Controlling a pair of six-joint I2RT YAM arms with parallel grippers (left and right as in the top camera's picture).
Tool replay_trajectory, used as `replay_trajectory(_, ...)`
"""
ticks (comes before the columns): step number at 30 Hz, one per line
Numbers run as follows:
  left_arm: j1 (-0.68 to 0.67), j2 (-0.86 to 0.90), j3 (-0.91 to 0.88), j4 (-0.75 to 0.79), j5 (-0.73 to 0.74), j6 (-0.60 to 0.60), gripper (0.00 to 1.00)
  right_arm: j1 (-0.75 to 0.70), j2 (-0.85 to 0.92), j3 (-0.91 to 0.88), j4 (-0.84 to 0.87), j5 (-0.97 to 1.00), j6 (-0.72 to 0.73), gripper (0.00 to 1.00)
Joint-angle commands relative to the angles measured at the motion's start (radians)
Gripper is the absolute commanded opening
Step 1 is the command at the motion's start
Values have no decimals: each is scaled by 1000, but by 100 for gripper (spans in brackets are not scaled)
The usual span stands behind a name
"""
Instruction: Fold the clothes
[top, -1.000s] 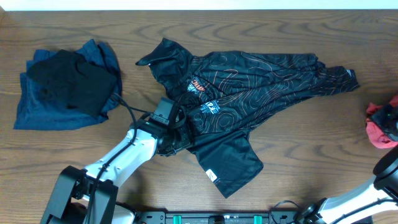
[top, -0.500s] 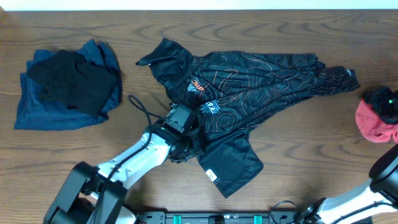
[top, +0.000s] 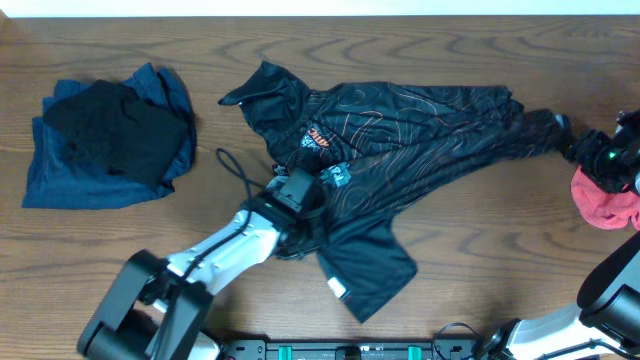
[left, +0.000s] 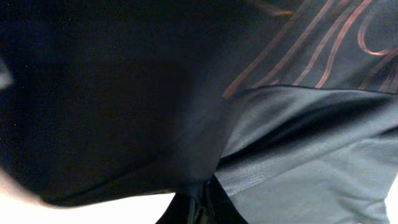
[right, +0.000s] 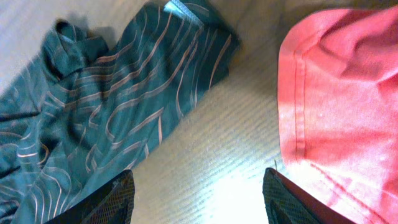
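The black shirt (top: 410, 125) with thin orange contour lines lies crumpled across the middle of the table. My left gripper (top: 305, 218) sits at its lower left part and is shut on a fold of the fabric. The left wrist view is filled by the shirt (left: 298, 155), black and grey, pinched at the gripper (left: 202, 210). My right gripper (top: 592, 160) hangs open at the far right. Its fingertips (right: 118, 199) straddle bare table, the gripper (right: 202, 205) between the shirt's sleeve end (right: 112, 93) and a red garment (right: 342, 93).
A pile of blue and black clothes (top: 100, 140) lies at the far left. The red garment (top: 605, 200) is bunched at the right edge. The left arm's cable (top: 235, 170) loops over the table beside the shirt.
My left gripper has shut on the shirt's fabric and tugged the lower flap slightly. The right gripper has moved left from over the red garment to the sleeve end.
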Motion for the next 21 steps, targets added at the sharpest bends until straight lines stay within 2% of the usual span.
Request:
replay_trajectory(1, 97, -80, -14, -105, -64, 103, 6, 16, -10, 12, -27, 25, -63, 65)
replay_trajectory(4, 211, -175, -14, -172, -63, 194, 6, 38, -10, 11, -61, 57, -63, 65)
replay_trajectory(9, 357, -277, -14, -186, -63, 226, 6, 105, -10, -3, -113, 63, -74, 65)
replay_trajectory(14, 384, -277, -14, -196, -63, 225, 6, 172, -8, -45, -68, 122, -86, 65)
replay_trajectory(21, 384, -270, -14, -198, -63, 225, 6, 277, -6, -138, 129, 126, -85, 65)
